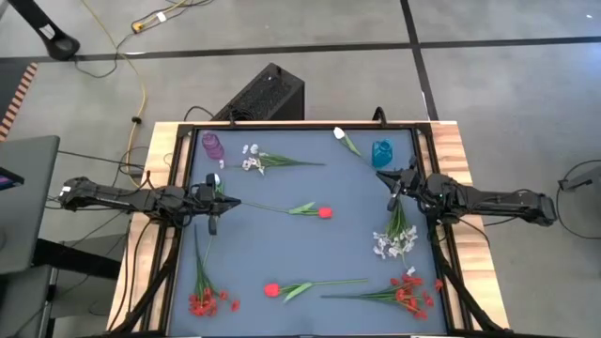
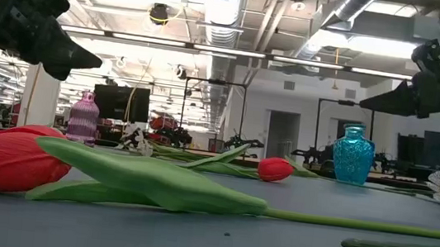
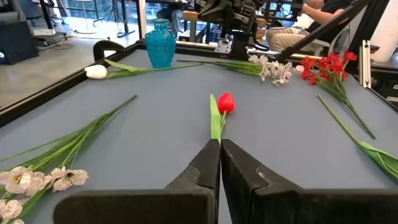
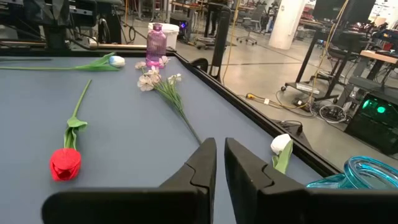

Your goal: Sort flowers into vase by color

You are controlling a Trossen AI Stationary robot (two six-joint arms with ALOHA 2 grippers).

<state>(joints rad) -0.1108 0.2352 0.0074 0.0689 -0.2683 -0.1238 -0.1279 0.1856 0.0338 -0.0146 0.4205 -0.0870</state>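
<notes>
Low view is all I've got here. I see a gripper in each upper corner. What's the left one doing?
Observer: The left gripper is shut in the air, well above the stalk end of the middle red tulip. It does not pinch the stalk.
Operator: And the right arm?
Observer: The right gripper hovers between the blue vase and a white spray.
Operator: What lies along the near edge?
Observer: Two red clusters, one on the left and one on the right, with the near red tulip between them.
</notes>
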